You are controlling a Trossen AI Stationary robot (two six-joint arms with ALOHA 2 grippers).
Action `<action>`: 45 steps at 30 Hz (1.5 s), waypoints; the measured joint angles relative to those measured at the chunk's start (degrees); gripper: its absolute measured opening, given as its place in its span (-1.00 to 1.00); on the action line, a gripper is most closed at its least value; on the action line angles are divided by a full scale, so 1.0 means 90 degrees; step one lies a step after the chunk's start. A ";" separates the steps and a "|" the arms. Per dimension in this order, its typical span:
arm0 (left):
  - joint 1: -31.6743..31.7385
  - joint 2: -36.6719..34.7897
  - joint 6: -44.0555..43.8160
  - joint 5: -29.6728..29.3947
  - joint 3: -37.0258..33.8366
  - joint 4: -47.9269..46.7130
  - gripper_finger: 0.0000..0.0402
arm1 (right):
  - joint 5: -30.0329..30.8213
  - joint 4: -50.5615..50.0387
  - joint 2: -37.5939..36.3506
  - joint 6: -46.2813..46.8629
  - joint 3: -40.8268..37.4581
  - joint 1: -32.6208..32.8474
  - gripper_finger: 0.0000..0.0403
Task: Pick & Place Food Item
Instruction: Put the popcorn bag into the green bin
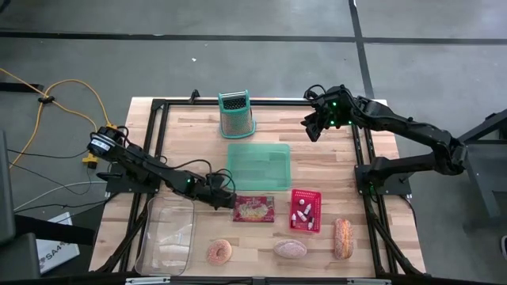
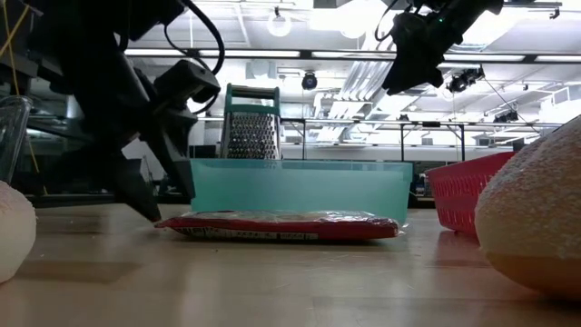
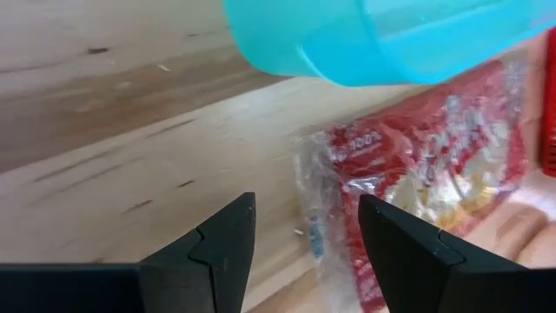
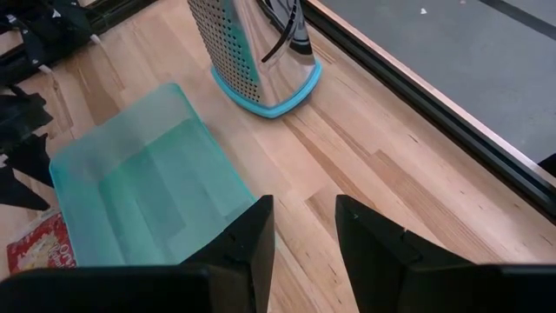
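A red food packet lies flat on the wooden table, just in front of a teal container. My left gripper slants down at the packet's left end and stands open. In the left wrist view the packet's clear sealed edge lies just beyond the gap between the fingers. In the low view the fingertips hang close to the table beside the packet. My right gripper hangs high over the table's far right, slightly open with nothing between its fingers.
A metal grater stands at the far edge. A red basket with small bottles sits right of the packet. A clear tub is near left. A doughnut, a bun and a long pastry line the near edge.
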 joint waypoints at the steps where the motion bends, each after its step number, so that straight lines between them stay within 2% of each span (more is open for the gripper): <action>1: 0.0000 0.0035 0.0000 0.0000 -0.0006 0.0080 -0.01 | 0.0002 -0.0002 0.0000 0.0000 0.0000 -0.0002 -0.44; 18: 0.0126 0.0537 0.0217 0.0336 -0.0002 0.1138 -0.01 | 0.0002 0.0094 0.0000 0.0000 0.0002 0.0000 -0.44; 45: 0.0126 0.0542 0.0369 0.0415 -0.0006 0.1159 -0.01 | 0.0002 0.0099 0.0000 0.0000 0.0002 -0.0002 -0.44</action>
